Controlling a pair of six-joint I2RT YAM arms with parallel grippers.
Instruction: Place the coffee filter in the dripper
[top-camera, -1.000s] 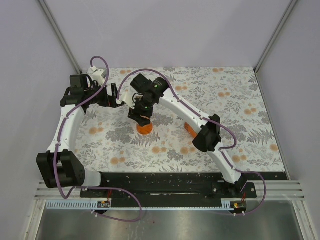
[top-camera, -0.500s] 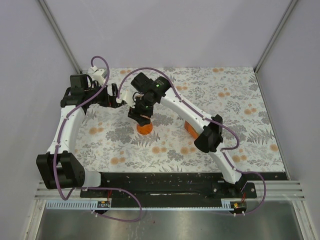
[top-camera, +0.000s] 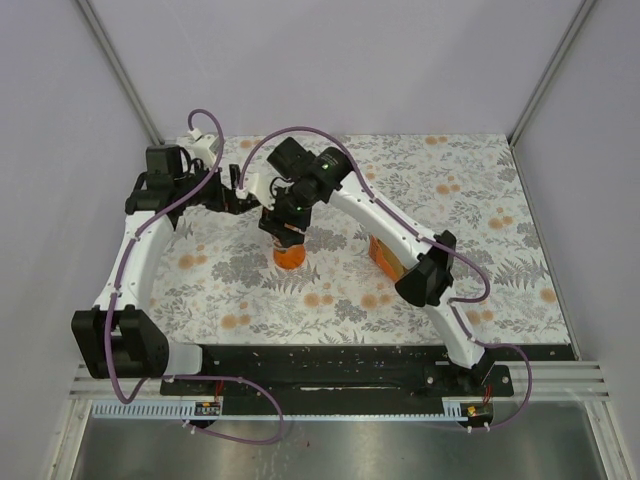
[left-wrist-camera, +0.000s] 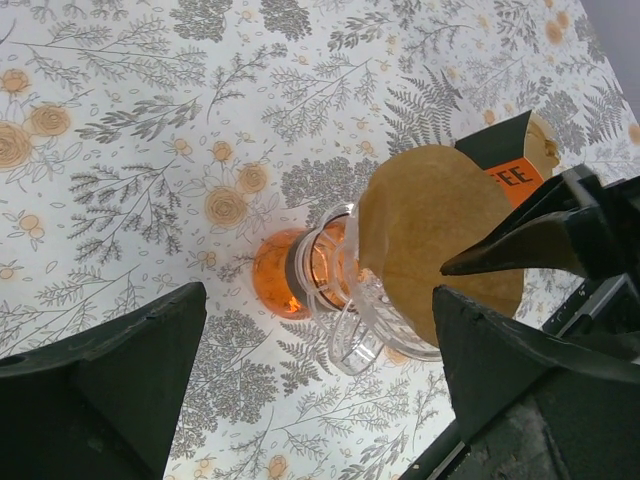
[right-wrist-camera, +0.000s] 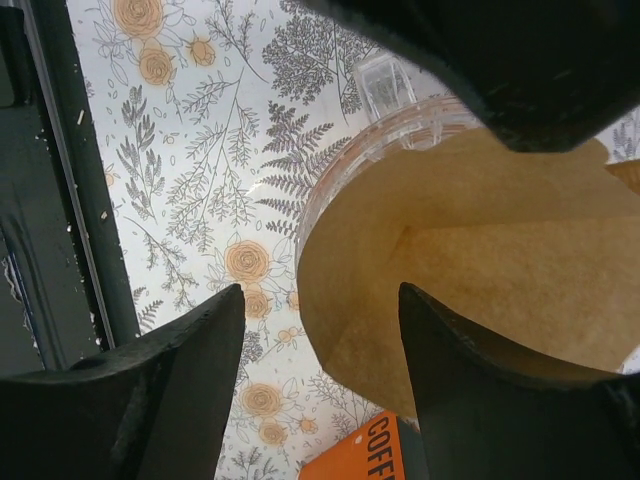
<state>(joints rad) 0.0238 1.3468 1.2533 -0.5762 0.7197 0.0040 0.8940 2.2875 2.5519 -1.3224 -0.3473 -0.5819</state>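
The coffee filter (left-wrist-camera: 440, 235), a thin, matte, light-brown paper fan with one visible crease, stands in the mouth of the dripper (left-wrist-camera: 345, 320), and much of it rises above the rim, so it reads as lodged, not bedded. The dripper is clear ribbed plastic, funnel-topped, narrow-waisted, on a glossy orange base. It stands on the flower-printed worktop (top-camera: 480, 230). The right gripper (right-wrist-camera: 320, 290) hangs directly over it with its jaws spread to either side of the paper and pinching nothing. The left gripper (left-wrist-camera: 320, 295) waits at the dripper's 10 o'clock in the overhead view, its jaws fully spread and empty. Risks for you to weigh:

- A finger drawn away askew may catch the stiff upper edge and lift the light paper out.
- A downward press off-centre may buckle it, or tip the top-heavy dripper on its small base.

An orange printed box (top-camera: 385, 258) lies at 3 o'clock.
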